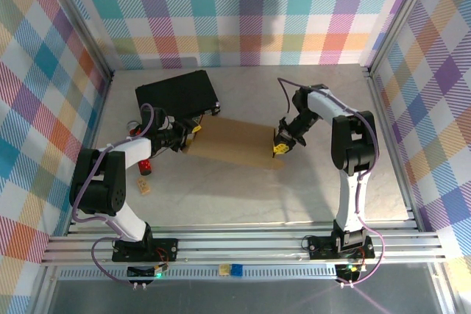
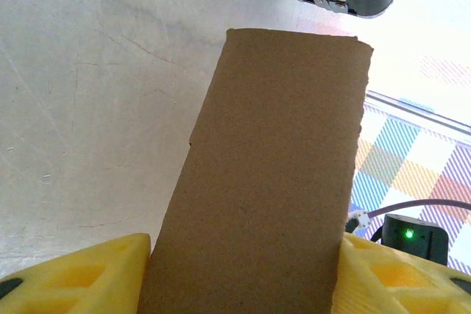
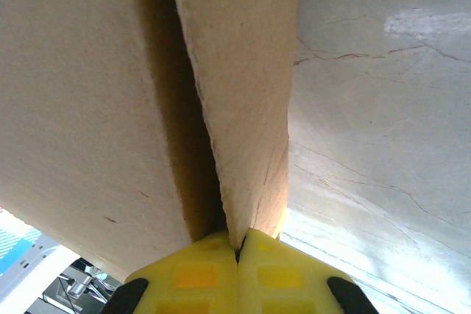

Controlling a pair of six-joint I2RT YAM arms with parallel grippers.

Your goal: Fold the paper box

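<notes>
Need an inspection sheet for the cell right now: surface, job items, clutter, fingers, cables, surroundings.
Surface: pale marbled table, no spills seen.
Job's things: brown paper box lying mid-table, its right-side flap lifted.
Clutter: black case behind the box; small red item and tan block beside the left arm.
Grippers: left gripper has its fingers apart on either side of a box flap, grip unclear; right gripper is shut, pinching a box flap.
Cables: purple cable looped along each arm.
Surroundings: plaid walls, aluminium rails at the near edge.
</notes>
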